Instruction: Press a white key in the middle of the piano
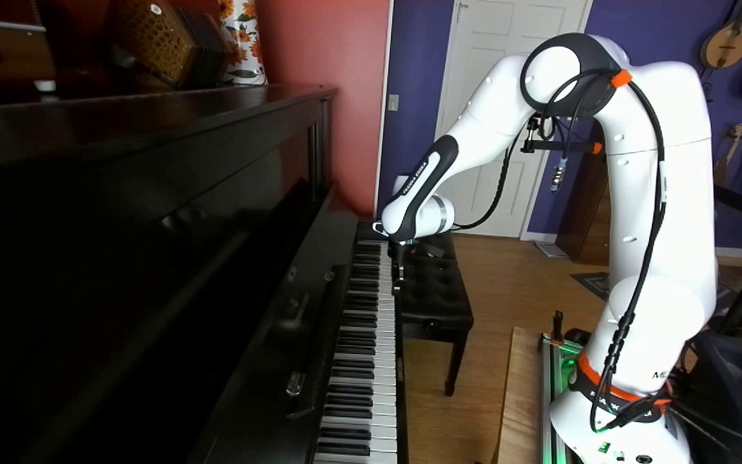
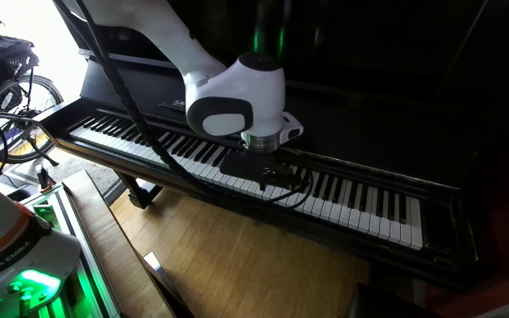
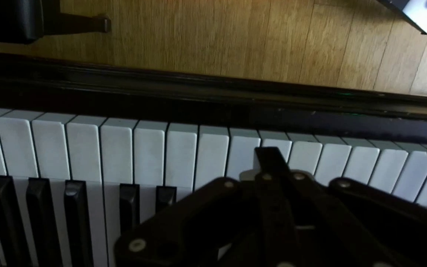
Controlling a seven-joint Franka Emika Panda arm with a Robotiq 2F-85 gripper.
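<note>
The glossy black upright piano [image 1: 261, 283] stands beside the arm and also shows in another exterior view [image 2: 369, 119]. Its long row of white keys [image 1: 384, 361] and black keys shows in both exterior views [image 2: 347, 216]. In the wrist view, several white keys [image 3: 213, 152] fill the middle, behind the dark front rail [image 3: 154, 92]. My gripper [image 3: 272, 159] is shut and empty, its fingertips together over the white keys. It points down at the key row in both exterior views [image 1: 398, 283] [image 2: 276, 176]. I cannot tell whether the tips touch a key.
The black padded bench [image 1: 435, 290] stands beyond the gripper, and its corner shows in the wrist view [image 3: 6, 22]. The arm's base sits on a wooden table [image 1: 519, 393]. A concertina [image 1: 165, 45] and a floral cylinder [image 1: 242, 45] stand on the piano top. A cable [image 2: 144, 128] hangs along the arm.
</note>
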